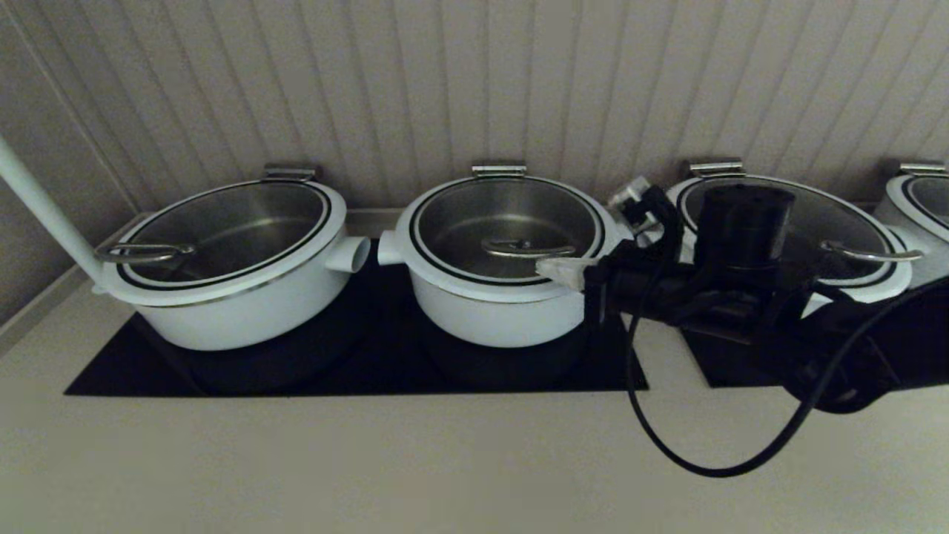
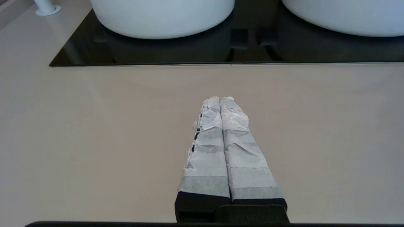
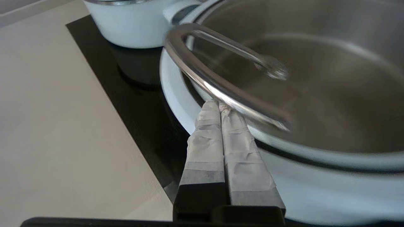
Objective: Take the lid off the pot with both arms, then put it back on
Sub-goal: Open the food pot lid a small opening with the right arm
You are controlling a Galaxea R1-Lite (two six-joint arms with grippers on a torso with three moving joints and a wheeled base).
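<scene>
The lid (image 1: 506, 230) sits flat on the pot (image 1: 495, 305), the middle one of the row on the black hob (image 1: 356, 371), so by the look of it the lift has not begun, or the lid is already back; the pictures cannot settle which. The right gripper (image 1: 554, 270) reaches in from the right, its white-wrapped tips pressed together at the near right of the pot's rim, just beside the steel handle (image 1: 526, 248) but holding nothing. The head view shows the whole row and that the lid is seated, yet the left arm does not appear in it at all. The left wrist view supplies that: the left gripper (image 2: 220, 100) hangs low over the bare counter (image 2: 94, 142), well short of the hob edge, its tips pressed together and empty, with only the white undersides of two pots beyond. The right wrist view alone shows how close the right gripper (image 3: 217, 105) is: its tips lie right at the curved handle (image 3: 221, 91), over the lid's white rim (image 3: 176, 85); whether they touch the handle is hard to tell.
</scene>
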